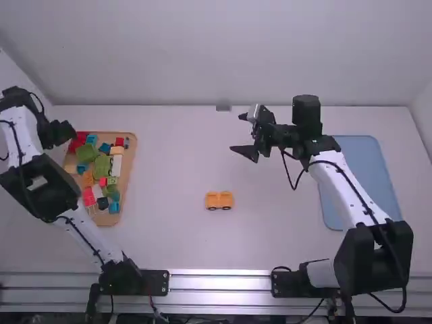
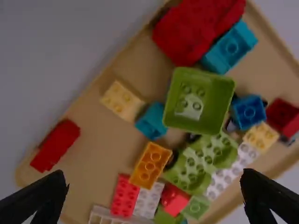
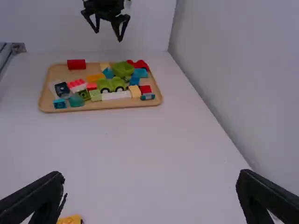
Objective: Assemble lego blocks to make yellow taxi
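While high view shows whole yellow car (image 1: 219, 199), right wrist view clips it.

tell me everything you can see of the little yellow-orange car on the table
The car is small and yellow-orange, of what looks like smooth, hard plastic, with studs on top. Two dark wheels show along its near side. It stands upright on the white table, between the tan tray and the blue mat, nearer the tray. Only the table touches it, and nothing is stacked on it.
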You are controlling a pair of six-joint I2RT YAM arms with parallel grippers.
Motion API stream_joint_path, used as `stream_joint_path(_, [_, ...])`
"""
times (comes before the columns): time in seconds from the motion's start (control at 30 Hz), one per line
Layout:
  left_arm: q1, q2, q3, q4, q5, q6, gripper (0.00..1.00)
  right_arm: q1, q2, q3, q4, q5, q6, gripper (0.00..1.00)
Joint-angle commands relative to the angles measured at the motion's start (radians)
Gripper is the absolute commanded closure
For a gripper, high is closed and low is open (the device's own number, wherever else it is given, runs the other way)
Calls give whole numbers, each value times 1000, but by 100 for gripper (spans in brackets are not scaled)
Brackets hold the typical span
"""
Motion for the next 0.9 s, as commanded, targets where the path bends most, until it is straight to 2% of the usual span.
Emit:
stream_joint_path(0.0, [13,14,6,-21,23,-40,1,-2,6,27,-3,-9,1,2])
stream_joint_path(0.07, [35,16,-1,-45,42,52,1,-2,6,27,-3,-9,2,1])
stream_joint_path(0.2, [32,16,-45,55,120,203,1,-2,6,27,-3,-10,2,1])
stream_joint_path(0.37, [33,14,-100,143,105,217,1,8,6,27,-3,-10,5,2])
stream_joint_path(0.47, [38,16,-108,95,-3,42,1,28,6,27,5,-9,4,1])
stream_joint_path(0.6, [35,42,-111,109,-60,-105,1,52,6,27,29,2,3,1])
stream_joint_path(0.77, [47,92,-111,83,-92,-177,1,79,6,27,47,46,5,1])
stream_joint_path(0.87, [70,119,-111,95,-10,-196,1,90,6,27,50,61,5,1])
